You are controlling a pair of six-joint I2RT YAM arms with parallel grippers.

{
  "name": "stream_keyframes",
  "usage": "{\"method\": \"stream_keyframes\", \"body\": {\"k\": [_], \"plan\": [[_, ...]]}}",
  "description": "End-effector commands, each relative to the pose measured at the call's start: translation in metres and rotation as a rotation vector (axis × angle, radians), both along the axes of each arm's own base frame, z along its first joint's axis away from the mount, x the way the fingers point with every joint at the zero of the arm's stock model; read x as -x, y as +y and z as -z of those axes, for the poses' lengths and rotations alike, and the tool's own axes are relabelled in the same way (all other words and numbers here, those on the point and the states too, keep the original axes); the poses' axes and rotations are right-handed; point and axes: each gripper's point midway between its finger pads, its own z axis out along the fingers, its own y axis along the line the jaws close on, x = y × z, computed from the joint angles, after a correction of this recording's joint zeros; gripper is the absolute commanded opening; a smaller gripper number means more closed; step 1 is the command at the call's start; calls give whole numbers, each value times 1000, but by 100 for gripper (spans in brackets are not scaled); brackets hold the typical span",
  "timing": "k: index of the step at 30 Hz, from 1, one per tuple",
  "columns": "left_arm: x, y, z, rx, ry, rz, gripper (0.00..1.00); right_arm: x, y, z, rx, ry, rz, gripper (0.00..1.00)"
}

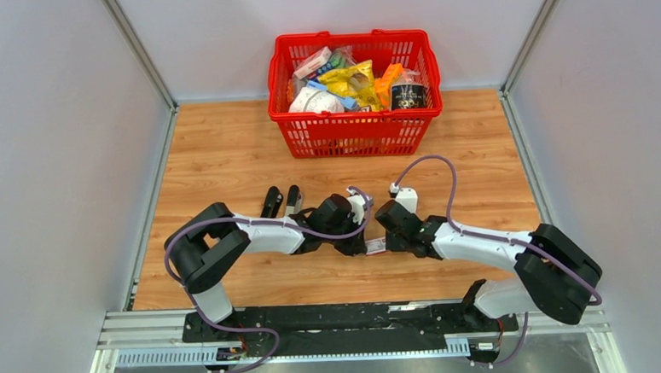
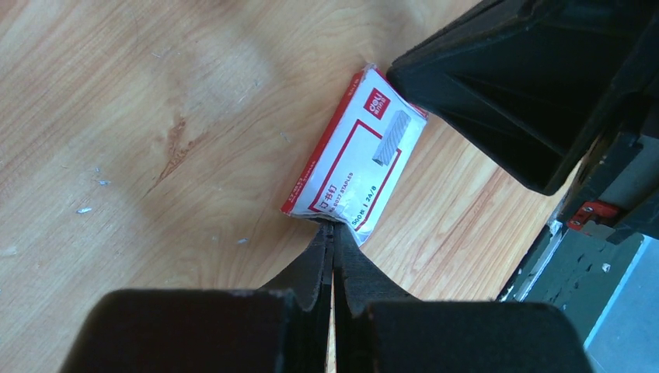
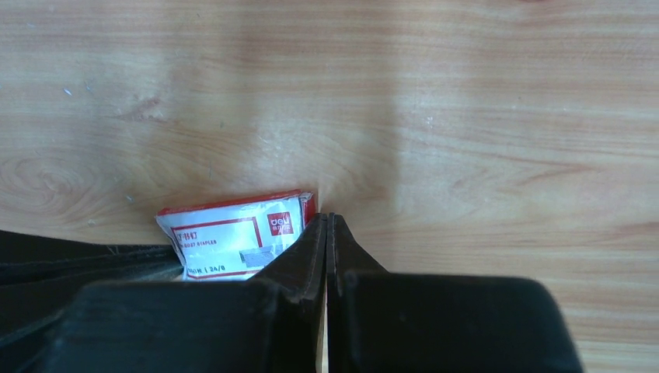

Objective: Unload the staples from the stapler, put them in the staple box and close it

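Wooden desk (image 1: 223, 158), flecked with tiny silvery staples (image 2: 84, 210); two dark pieces (image 1: 271, 202), one likely the stapler, lie at the left. Left tool (image 2: 332, 230) and right tool (image 3: 326, 221), both clamped shut and empty, nose the staple box (image 2: 353, 163), which could skid or burst. Red basket (image 1: 354, 134) holds grocery packets (image 1: 351, 78).

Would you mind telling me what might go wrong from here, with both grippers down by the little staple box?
1. The left gripper and right gripper, both shut, crowd the staple box from opposite sides; they might bump each other or shove it across the table.
2. The two black tools lie close behind the left arm, which could knock them when swinging.
3. Tiny silvery bits scattered on the table may get swept away.
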Motion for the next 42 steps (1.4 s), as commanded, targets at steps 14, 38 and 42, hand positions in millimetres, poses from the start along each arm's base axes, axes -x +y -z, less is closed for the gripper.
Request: {"method": "stream_keyframes", "body": {"k": [14, 38, 42], "plan": [[-3, 43, 4, -162, -70, -73, 6, -1, -28, -36, 75, -78, 87, 34], [-22, 96, -110, -84, -335, -264, 82, -18, -55, -128, 60, -316, 130, 100], [-20, 102, -127, -40, -360, -291, 82, -16, -54, -136, 52, -312, 120, 100]]}}
